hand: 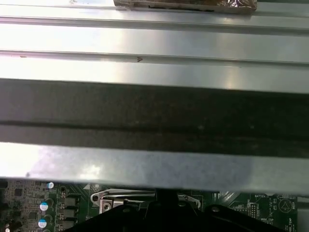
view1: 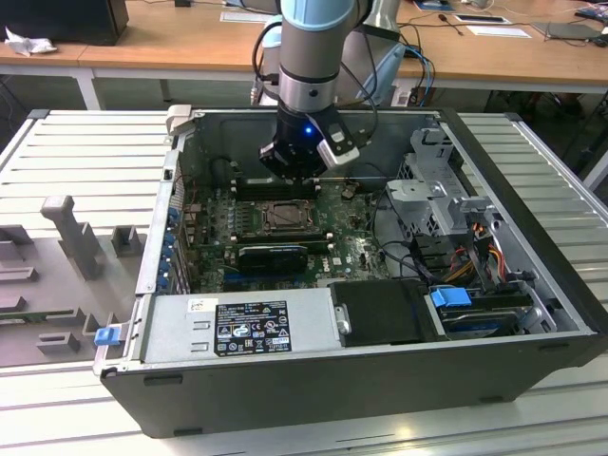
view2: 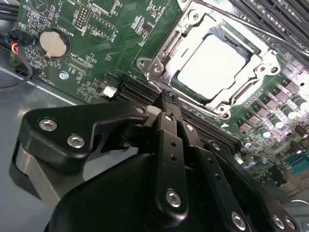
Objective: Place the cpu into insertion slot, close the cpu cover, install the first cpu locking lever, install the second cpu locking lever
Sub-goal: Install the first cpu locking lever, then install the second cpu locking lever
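In the second wrist view the cpu lies flat in the insertion slot, its pale face lit bright. The silvery cpu cover lies down around it, framing the chip through its cut-out. A thin metal lever rod runs along the far side of the socket. My gripper hovers just short of the socket's near corner, its black fingers pressed together with nothing between them. In the exterior view the gripper hangs just behind the insertion slot inside the open computer case.
Long black memory slots run beside the socket under the fingertips. A black expansion card lies in front of the socket, the grey power supply nearer still. Drive cages and cables fill the exterior view's right. The case wall stands close.
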